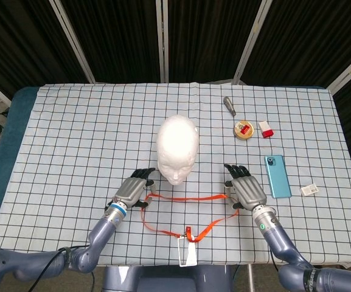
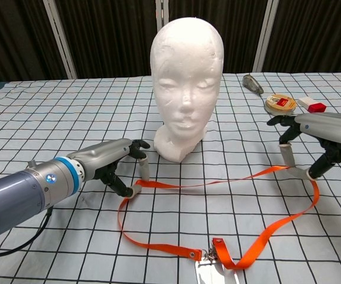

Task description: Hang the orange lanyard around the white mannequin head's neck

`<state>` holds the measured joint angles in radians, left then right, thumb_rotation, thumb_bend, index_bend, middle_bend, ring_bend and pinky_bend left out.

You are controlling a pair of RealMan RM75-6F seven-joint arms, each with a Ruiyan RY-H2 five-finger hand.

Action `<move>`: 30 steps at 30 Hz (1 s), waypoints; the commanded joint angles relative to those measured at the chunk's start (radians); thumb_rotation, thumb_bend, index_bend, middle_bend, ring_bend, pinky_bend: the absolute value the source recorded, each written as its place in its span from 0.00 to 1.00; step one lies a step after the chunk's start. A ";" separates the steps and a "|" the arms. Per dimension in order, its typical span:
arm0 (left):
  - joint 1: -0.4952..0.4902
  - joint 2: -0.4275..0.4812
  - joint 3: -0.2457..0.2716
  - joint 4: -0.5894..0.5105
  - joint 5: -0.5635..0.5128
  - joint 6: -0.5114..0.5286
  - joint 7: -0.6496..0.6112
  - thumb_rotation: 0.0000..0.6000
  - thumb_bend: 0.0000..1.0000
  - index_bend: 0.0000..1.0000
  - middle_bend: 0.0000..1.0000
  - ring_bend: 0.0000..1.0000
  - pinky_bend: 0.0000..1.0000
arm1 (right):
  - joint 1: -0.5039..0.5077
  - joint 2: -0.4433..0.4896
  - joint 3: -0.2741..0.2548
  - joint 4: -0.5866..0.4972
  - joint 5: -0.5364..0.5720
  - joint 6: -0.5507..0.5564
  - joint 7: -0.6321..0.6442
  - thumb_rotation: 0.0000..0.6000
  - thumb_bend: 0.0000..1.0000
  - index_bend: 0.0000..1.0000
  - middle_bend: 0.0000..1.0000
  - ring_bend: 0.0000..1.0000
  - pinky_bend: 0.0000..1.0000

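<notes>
- orange lanyard (image 2: 217, 183) lies as a loop on the table in front of the white mannequin head (image 2: 186, 77), badge end (image 2: 214, 269) nearest the robot
- left hand (image 2: 120, 163) pinches the strap at its left bend; right hand (image 2: 312, 139) pinches the right bend, far run lifted between them
- strap looks light, limp, slick: it will likely sag and twist
- badge likely weights the near end
- best hold: wide apart on the far run, so the loop opens over the crown

Phone (image 1: 276, 176) at 3 o'clock on checked cloth (image 1: 72, 134). Tin (image 1: 243, 129), red-white block (image 1: 265, 129), tool (image 1: 229, 106) at 1–2 o'clock.
</notes>
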<state>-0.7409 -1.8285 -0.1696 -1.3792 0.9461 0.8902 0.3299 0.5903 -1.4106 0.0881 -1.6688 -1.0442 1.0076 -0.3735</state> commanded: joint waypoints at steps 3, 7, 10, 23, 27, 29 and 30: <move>-0.002 -0.007 0.000 0.005 -0.007 0.009 0.010 1.00 0.45 0.48 0.00 0.00 0.00 | -0.001 0.005 0.000 -0.005 -0.005 0.003 0.000 1.00 0.45 0.75 0.04 0.00 0.00; -0.004 -0.008 0.000 0.008 -0.016 0.009 0.019 1.00 0.45 0.48 0.00 0.00 0.00 | -0.002 0.007 0.000 -0.008 -0.007 0.003 0.002 1.00 0.45 0.75 0.04 0.00 0.00; -0.005 -0.010 -0.001 0.009 -0.021 0.008 0.022 1.00 0.47 0.50 0.00 0.00 0.00 | -0.002 0.008 -0.001 -0.009 -0.009 0.004 0.001 1.00 0.45 0.75 0.04 0.00 0.00; -0.005 -0.012 -0.002 0.003 -0.033 0.008 0.023 1.00 0.52 0.62 0.00 0.00 0.00 | -0.004 0.008 -0.001 -0.011 -0.020 0.009 0.004 1.00 0.45 0.75 0.04 0.00 0.00; -0.004 -0.011 0.000 -0.003 -0.025 0.013 0.020 1.00 0.52 0.67 0.00 0.00 0.00 | -0.006 0.007 -0.004 -0.009 -0.030 0.009 0.008 1.00 0.45 0.76 0.04 0.00 0.00; -0.002 -0.008 0.002 -0.009 -0.016 0.018 0.017 1.00 0.52 0.68 0.00 0.00 0.00 | -0.007 0.008 -0.005 -0.010 -0.040 0.011 0.012 1.00 0.45 0.77 0.05 0.00 0.00; 0.000 -0.006 0.004 -0.014 -0.009 0.022 0.015 1.00 0.52 0.69 0.00 0.00 0.00 | -0.008 0.009 -0.006 -0.010 -0.048 0.014 0.015 1.00 0.45 0.78 0.05 0.00 0.00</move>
<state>-0.7427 -1.8365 -0.1676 -1.3892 0.9324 0.9090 0.3471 0.5832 -1.4023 0.0830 -1.6785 -1.0860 1.0190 -0.3617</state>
